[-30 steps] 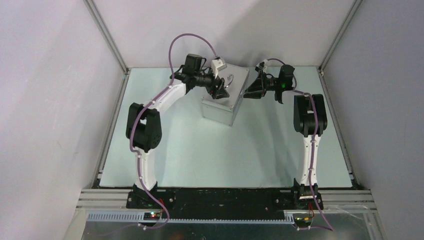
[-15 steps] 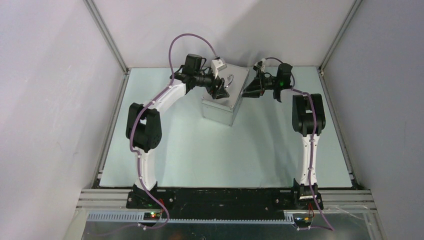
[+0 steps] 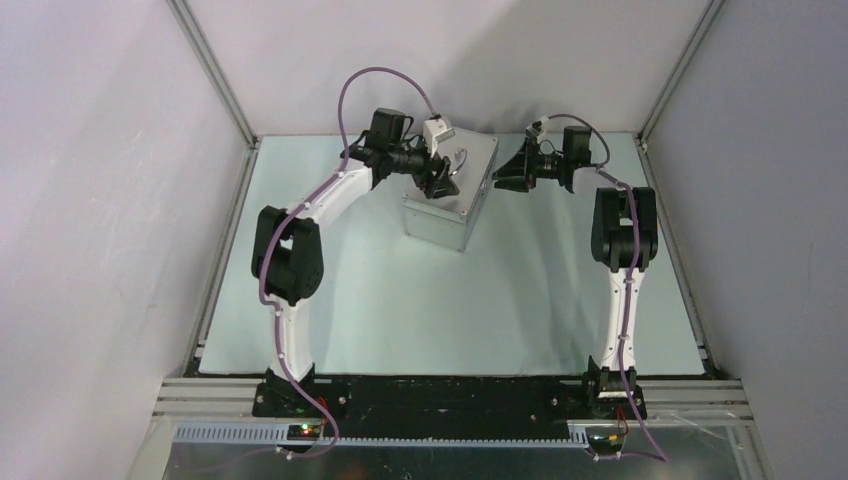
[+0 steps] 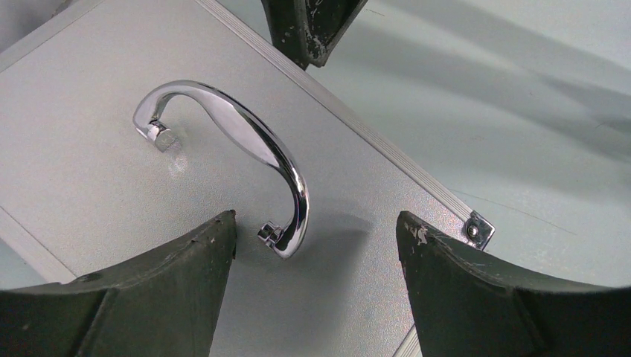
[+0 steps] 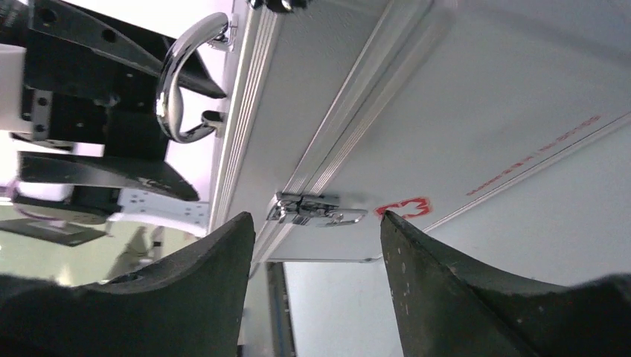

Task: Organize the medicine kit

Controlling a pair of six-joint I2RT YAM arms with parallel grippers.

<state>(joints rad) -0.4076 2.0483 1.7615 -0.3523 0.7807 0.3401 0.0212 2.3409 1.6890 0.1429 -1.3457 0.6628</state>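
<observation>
The medicine kit (image 3: 455,205), a silver aluminium case with its lid down, stands at the back middle of the table. My left gripper (image 3: 440,182) hovers open over the lid (image 4: 89,186), and one end of the chrome handle (image 4: 245,141) lies near its left finger. My right gripper (image 3: 503,178) is open beside the case's right face, a little apart from it. In the right wrist view the metal latch (image 5: 316,210) and the red mark (image 5: 405,207) sit just beyond the fingertips of the right gripper (image 5: 316,219), and nothing lies between the fingers.
The pale green table (image 3: 400,300) is enclosed by white walls with aluminium posts (image 3: 215,75) at the back corners. A black rail (image 3: 430,395) at the near edge carries both arm bases.
The right gripper pushed in toward the case's side, then drew back a little to the right, with its jaws slightly wider. The left arm and the case have not moved.
</observation>
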